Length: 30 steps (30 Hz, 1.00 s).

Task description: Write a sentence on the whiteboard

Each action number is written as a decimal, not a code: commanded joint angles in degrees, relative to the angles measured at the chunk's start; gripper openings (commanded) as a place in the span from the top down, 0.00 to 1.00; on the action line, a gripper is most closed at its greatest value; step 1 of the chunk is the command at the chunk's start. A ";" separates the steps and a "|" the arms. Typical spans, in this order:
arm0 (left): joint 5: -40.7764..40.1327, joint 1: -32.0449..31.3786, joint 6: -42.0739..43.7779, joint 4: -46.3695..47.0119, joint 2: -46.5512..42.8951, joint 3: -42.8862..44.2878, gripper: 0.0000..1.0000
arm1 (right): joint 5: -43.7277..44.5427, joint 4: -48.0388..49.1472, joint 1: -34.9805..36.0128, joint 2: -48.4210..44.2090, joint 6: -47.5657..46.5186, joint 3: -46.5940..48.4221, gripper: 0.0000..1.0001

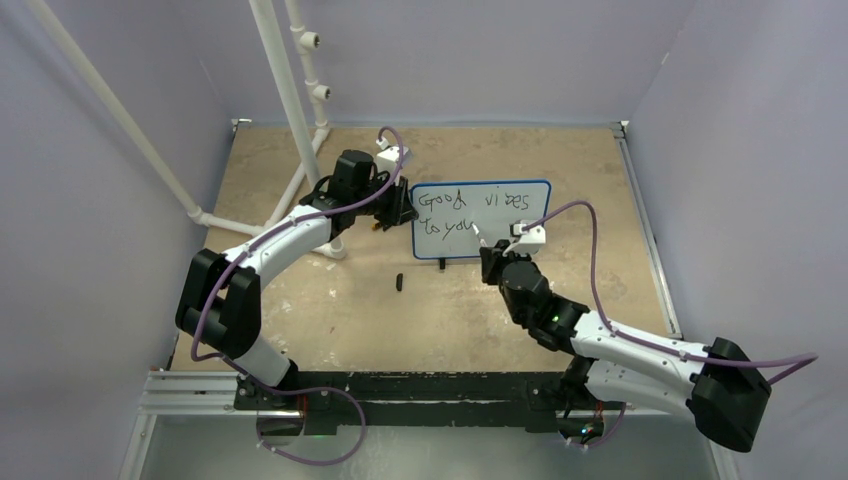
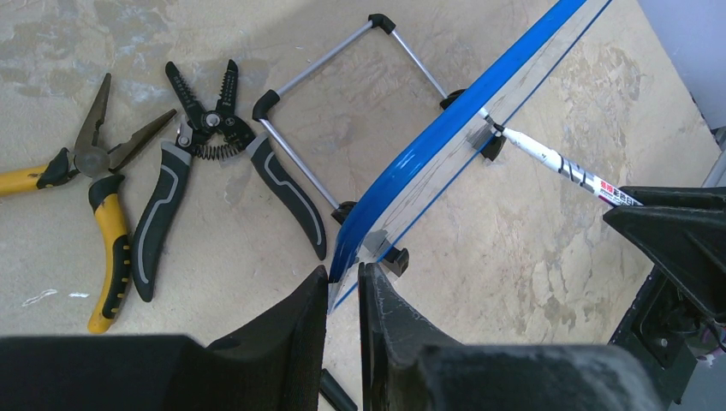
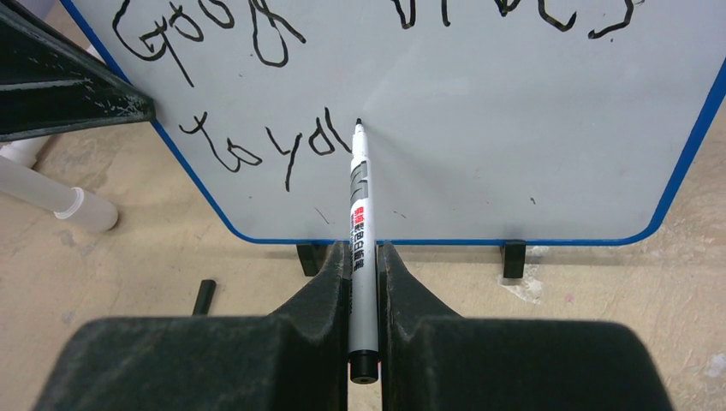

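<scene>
My right fingers (image 3: 330, 282) are closed narrow on a marker (image 3: 362, 223). They grip its barrel near the back end, so most of it sticks out ahead of them. Its black tip sits on the face of the whiteboard (image 3: 514, 128), straight ahead of these fingers and just past the last letter of the lower line. The sentence (image 1: 447, 225) runs in thin black strokes across the board, above and to the left of the tip. It reads "Good vibes" on the top line and "to you" below. The board stands upright on the bench (image 1: 450, 320) on small black feet (image 3: 514, 257). One foot is just ahead of my right fingers and another is off to their right. A small black piece (image 3: 203, 295) lies on the bench to the left of these fingers, in front of the board.

My left fingers (image 2: 312, 308) are nearly together, pinching the board's blue rim at its left end, close to one foot. The rim runs up and away from between them. Beyond these fingers, behind the board, its wire stand (image 2: 342, 77) rests on the bench. To their left lie black-handled wire strippers (image 2: 214, 163), just beside the stand. Yellow-handled pliers (image 2: 86, 197) lie farther left again, next to the strippers. White pipes (image 1: 290, 110) rise from the bench near my left arm.
</scene>
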 commanded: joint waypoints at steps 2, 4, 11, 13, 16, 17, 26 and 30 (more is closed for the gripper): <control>1.28 0.07 -0.84 1.69 -1.35 -0.06 0.81 | 2.45 2.56 -0.28 -0.97 -1.09 2.40 1.00; 1.29 0.07 -0.87 1.67 -1.35 -0.03 0.81 | 2.51 2.58 -0.33 -0.76 -1.09 2.29 1.00; 1.31 0.07 -0.85 1.64 -1.44 -0.06 0.81 | 2.03 1.38 -0.33 0.10 0.63 1.73 1.00; 1.35 0.07 -0.89 1.68 -1.44 -0.04 0.81 | 1.76 0.90 -0.33 -0.08 1.57 1.38 1.00; 1.28 0.07 -0.85 1.68 -1.44 -0.06 0.81 | 1.40 0.41 -0.28 -0.34 3.08 0.73 1.00; 1.36 0.07 -0.85 1.68 -1.44 -0.06 0.81 | 1.39 0.18 -0.32 -0.36 3.57 0.57 1.00; 1.37 0.07 -0.85 1.64 -1.44 -0.07 0.81 | 1.21 -1.68 -0.33 -0.59 6.55 -0.67 1.00; 1.37 0.07 -0.87 1.67 -1.44 -0.08 0.81 | 1.36 -2.85 -0.33 -0.93 7.46 -0.81 1.00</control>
